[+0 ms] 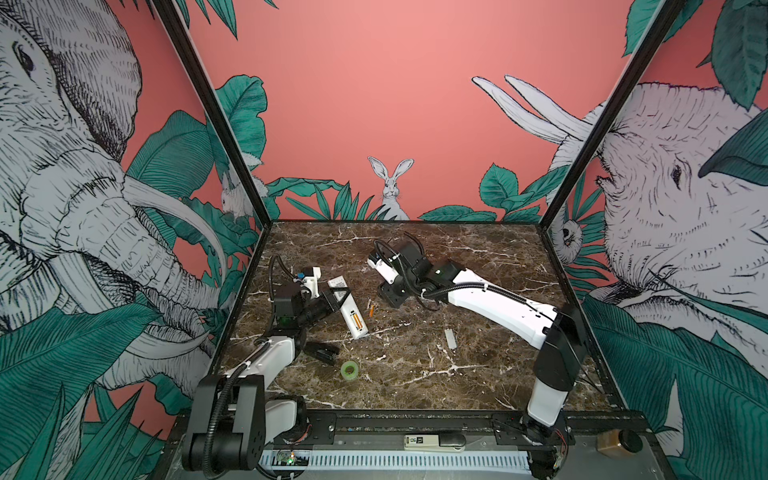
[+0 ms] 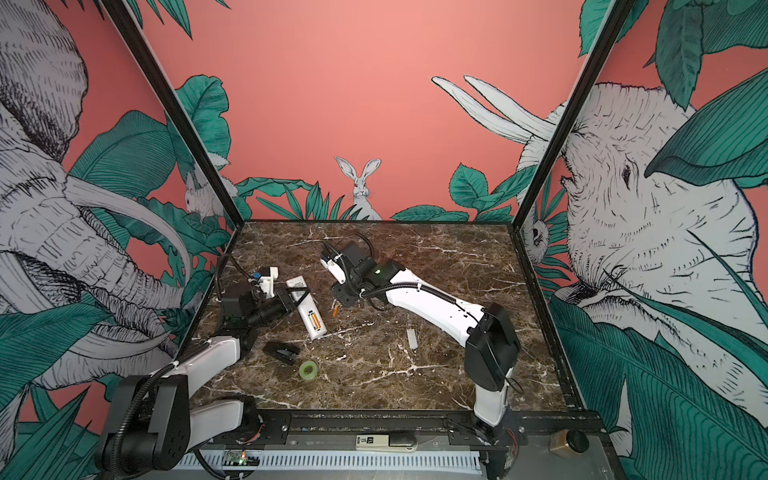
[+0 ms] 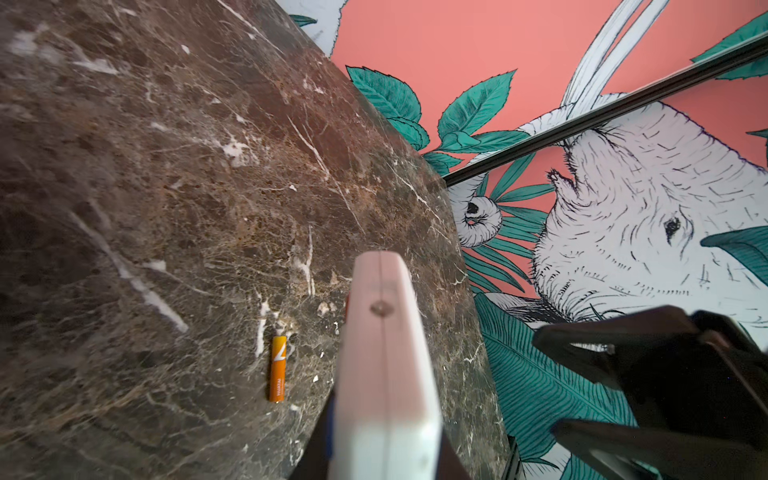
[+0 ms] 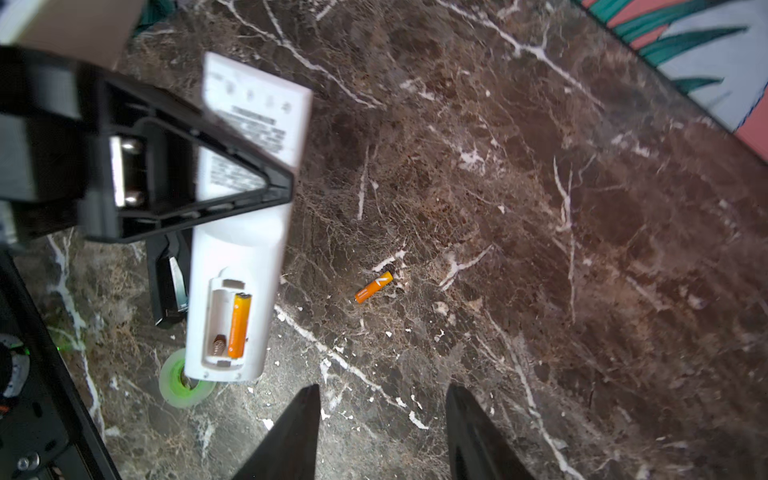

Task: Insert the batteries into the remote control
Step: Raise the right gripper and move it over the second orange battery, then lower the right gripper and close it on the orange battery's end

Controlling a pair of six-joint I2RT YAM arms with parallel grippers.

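The remote control (image 1: 348, 309) (image 2: 306, 311) is long and white, held back side up, with my left gripper (image 1: 337, 296) (image 2: 298, 296) shut across its middle. In the right wrist view its (image 4: 239, 253) open battery bay holds one orange battery (image 4: 239, 326), and the slot beside that is empty with a spring showing. A second battery (image 1: 372, 310) (image 4: 374, 286) (image 3: 277, 369) lies loose on the marble just right of the remote. My right gripper (image 1: 390, 297) (image 4: 382, 388) hangs above the table beyond that battery, open, nothing between its fingers.
A green tape roll (image 1: 349, 370) (image 4: 183, 384) lies near the remote's bay end. A small grey cover piece (image 1: 450, 338) rests to the right and a black clip-like object (image 1: 322, 352) to the left. A white device (image 1: 432, 441) sits on the front rail.
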